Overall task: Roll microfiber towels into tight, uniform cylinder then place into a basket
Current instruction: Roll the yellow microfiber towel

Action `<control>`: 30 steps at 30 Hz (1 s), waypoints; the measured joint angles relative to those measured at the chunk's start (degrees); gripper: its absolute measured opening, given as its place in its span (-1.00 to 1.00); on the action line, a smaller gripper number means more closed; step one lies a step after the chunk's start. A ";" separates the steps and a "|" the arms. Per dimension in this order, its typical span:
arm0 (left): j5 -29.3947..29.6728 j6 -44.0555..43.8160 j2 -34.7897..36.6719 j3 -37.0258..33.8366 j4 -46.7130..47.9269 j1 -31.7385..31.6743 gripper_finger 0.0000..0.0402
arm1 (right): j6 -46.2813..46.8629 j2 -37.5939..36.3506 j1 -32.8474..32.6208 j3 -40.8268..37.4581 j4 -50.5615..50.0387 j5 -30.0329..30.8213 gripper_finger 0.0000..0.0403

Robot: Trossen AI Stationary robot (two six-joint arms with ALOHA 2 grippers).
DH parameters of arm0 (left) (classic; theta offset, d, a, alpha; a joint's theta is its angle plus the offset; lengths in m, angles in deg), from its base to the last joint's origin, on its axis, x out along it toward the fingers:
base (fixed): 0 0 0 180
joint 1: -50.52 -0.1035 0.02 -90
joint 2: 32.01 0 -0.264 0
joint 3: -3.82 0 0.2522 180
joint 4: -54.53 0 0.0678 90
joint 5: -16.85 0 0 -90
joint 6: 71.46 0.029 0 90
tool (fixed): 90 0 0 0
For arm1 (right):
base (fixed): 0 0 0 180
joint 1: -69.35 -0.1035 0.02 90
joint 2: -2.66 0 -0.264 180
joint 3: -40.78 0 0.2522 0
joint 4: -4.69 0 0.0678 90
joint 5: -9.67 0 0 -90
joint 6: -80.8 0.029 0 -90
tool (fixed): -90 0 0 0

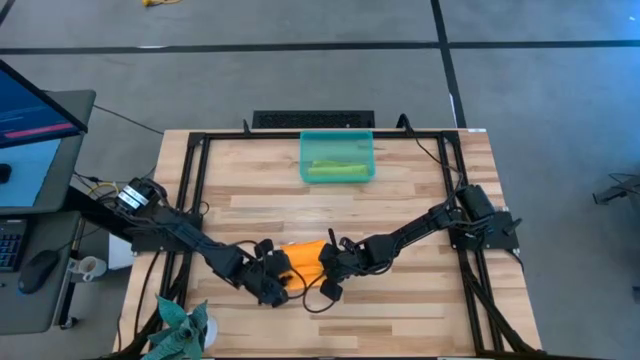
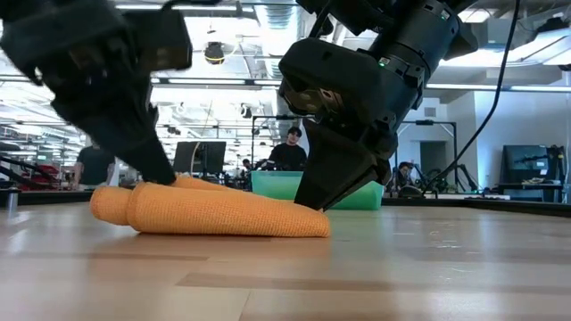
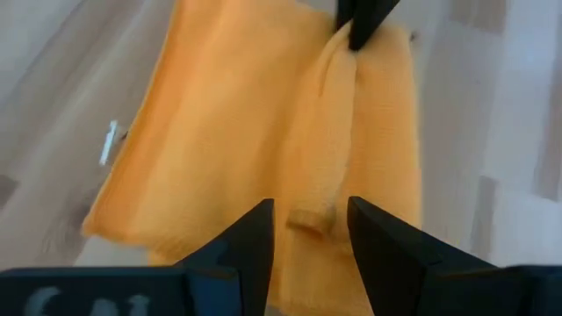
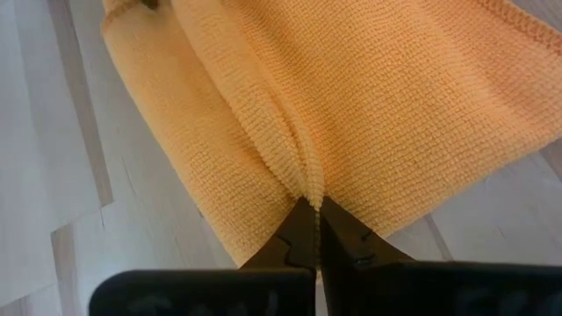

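Two pincers meet over the orange towel (image 1: 303, 262) low in the centre of the high view, and it's a tight scene down there. The right pincer (image 4: 309, 206) is clamped hard, jaws pressed together on a raised ridge of orange cloth, pinching the fold at its very tip. Over on the other side, the left pincer (image 3: 309, 230) sits with its fingers (image 3: 250, 237) parted, straddling a small bump of the same ridge at the cloth's near edge; whether the pads actually press the fabric, I can't tell.

From the low view, the towel lies on the desk (image 2: 401, 267) as a long, loosely rolled bundle, thicker at the frame's left and tapering toward the right, where the right arm comes down on it.

Up at the top centre of the high view, the basket (image 1: 337, 158) sits on the desk, well apart from the action, and the lime green towel (image 1: 336, 171) already lies inside it as a rolled cylinder along the basket's lower wall. A spiky plant (image 1: 183, 326) sits at lower left.
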 joint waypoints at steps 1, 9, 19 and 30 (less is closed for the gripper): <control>0.10 0.16 0.00 1.14 1.70 0.26 -0.32 | -0.01 0.00 0.00 0.00 -0.01 0.00 -0.91; 9.57 5.80 0.00 6.94 6.31 4.87 -0.32 | 0.00 0.00 0.00 0.00 -0.22 0.00 -0.90; 9.80 18.37 0.00 4.71 -4.27 6.72 -0.32 | -0.01 0.00 0.00 0.00 -0.20 0.00 -0.91; 6.99 18.10 0.00 -0.55 -11.25 4.94 -0.32 | -0.01 0.00 0.00 0.00 -0.22 0.00 -0.92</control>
